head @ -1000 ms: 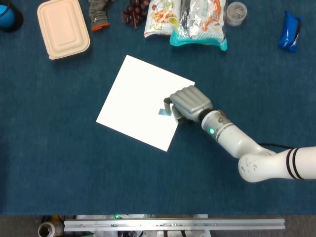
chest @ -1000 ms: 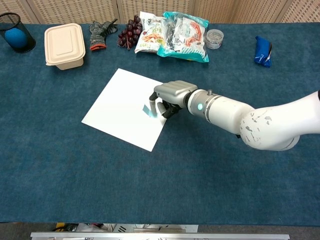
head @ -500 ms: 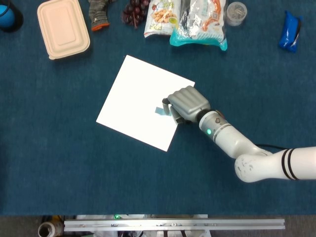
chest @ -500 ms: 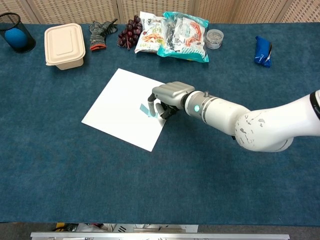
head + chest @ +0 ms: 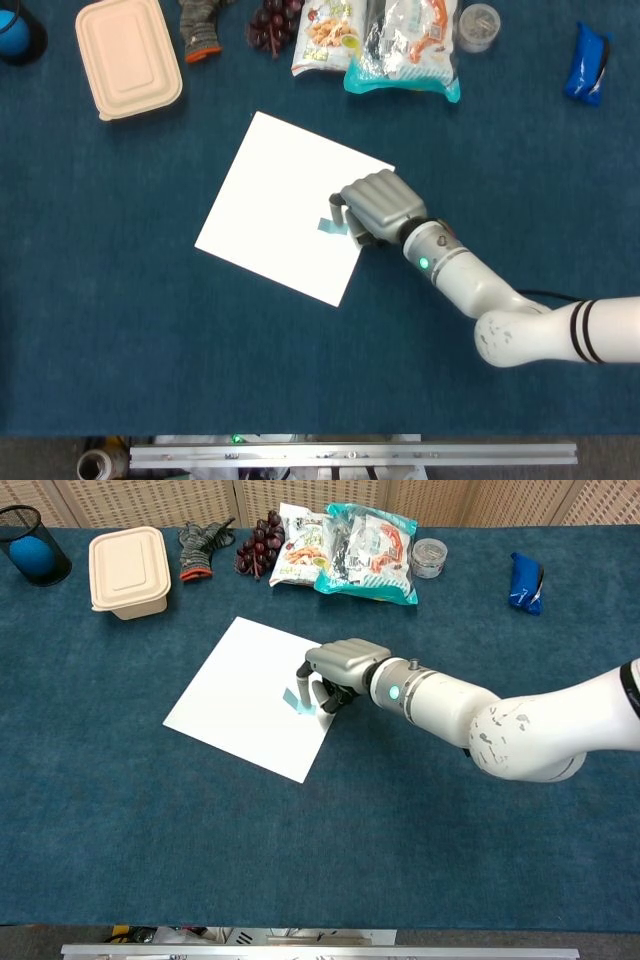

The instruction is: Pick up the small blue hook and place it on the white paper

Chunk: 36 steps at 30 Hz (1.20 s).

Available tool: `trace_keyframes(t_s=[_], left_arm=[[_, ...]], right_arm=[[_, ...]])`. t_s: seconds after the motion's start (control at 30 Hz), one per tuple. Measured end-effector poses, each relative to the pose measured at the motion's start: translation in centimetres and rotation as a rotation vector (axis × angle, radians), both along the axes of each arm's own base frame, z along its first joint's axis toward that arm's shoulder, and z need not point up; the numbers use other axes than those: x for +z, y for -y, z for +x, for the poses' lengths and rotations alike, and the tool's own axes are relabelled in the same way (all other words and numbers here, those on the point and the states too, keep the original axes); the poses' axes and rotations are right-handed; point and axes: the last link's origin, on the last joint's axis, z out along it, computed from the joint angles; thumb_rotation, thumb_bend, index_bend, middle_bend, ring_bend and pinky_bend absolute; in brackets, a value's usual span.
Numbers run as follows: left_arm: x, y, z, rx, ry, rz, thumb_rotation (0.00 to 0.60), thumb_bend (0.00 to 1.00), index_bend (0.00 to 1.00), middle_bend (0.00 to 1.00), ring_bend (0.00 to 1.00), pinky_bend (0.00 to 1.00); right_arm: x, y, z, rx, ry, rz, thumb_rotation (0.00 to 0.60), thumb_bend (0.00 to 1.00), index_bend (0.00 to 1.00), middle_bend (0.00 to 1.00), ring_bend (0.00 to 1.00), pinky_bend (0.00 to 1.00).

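The right hand [image 5: 380, 203] is positioned over the right edge of the white paper [image 5: 280, 190], knuckles up, with its fingers curled downward. The small blue hook [image 5: 329, 225] is seen at the fingertips, on or just above the sheet near its right side; it appears pinched between thumb and a finger, though contact with the paper cannot be determined from either view. The left hand is not shown in either view. The paper lies flat on the blue table cloth [image 5: 150, 330], rotated so one corner points toward the robot. Along the far edge of the table, containers are noted as follows. A beige lidded lunch box [image 5: 128, 55] is closed, and its contents are hidden. A black mesh cup [image 5: 30, 545] at the far left holds a blue ball [image 5: 33, 554]. A small clear round tub [image 5: 429, 557] stands beside two snack bags [image 5: 350, 552]; its contents cannot be made out. A bunch of dark grapes [image 5: 258, 545] and a grey glove [image 5: 198, 546] lie loose between the lunch box and the bags. A blue pouch [image 5: 526, 581] rests well apart at the far right.
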Motion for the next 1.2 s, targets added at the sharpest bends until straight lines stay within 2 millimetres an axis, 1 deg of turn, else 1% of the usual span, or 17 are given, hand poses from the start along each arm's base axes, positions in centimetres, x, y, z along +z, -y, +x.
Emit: trace_keyframes(t_s=[0.3,0.7,1.0,1.2], left_arm=[[0.0,0.1,-0.1,0.003,0.0,0.002,0.6,0.36,0.28,0.27,0.29,0.19],[0.0,0.1,-0.1,0.0,0.001,0.001,0.6,0.36,0.28,0.27,0.29,0.19],[0.1,0.3,-0.3,0.007,0.002,0.004,0.6,0.36,0.28,0.27,0.29,0.19],[0.1,0.2,-0.3,0.006,0.003,0.003,0.6,0.36,0.28,0.27,0.29,0.19]], right_arm=[[-0.5,-0.1,0.0,0.005,-0.017,0.008,0.6,0.84,0.47,1.0,1.0,1.0],[-0.3,-0.6,0.3,0.007,0.004,0.017,0.6,0.84,0.47,1.0,1.0,1.0],[-0.7,-0.7,0.1,0.02,-0.028,0.023,0.6,0.84,0.47,1.0,1.0,1.0],[-0.4,-1.0,0.3,0.02,-0.007,0.022,0.6,0.84,0.47,1.0,1.0,1.0]])
